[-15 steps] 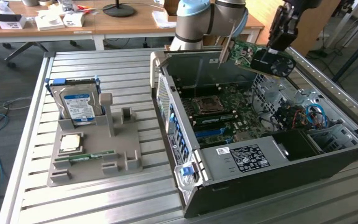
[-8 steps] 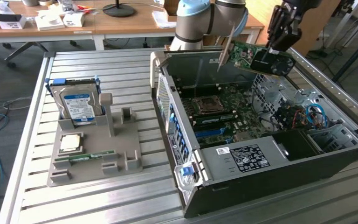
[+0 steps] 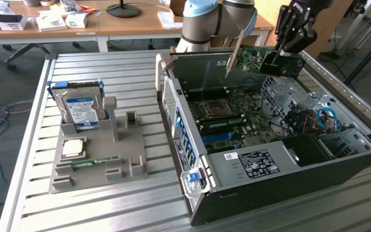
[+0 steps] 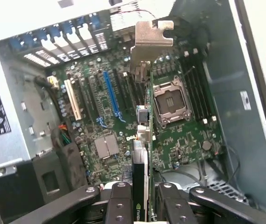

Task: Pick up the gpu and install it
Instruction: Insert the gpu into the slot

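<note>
The gpu point(image 3: 258, 60), a green circuit card with a black cooler and a grey metal end bracket, hangs in the air above the far side of the open computer case point(image 3: 269, 159). My gripper point(image 3: 282, 52) is shut on the card's cooler end. In the wrist view the gpu point(image 4: 144, 116) appears edge-on between my fingers point(image 4: 121, 205), its bracket pointing away from the camera. Below it lies the motherboard point(image 4: 170, 140) with a blue slot point(image 4: 112, 93), a white slot point(image 4: 73, 99) and the bare processor socket point(image 4: 169, 100). The card is well clear of the board.
A grey fixture point(image 3: 98, 154) on the slatted metal table point(image 3: 147, 208) holds the silver hard drive with a blue label point(image 3: 82, 110), a processor chip point(image 3: 73, 147) and a green memory stick point(image 3: 89, 161). Cables point(image 3: 314, 118) fill the case's drive bay side. A wooden desk point(image 3: 76, 19) stands behind.
</note>
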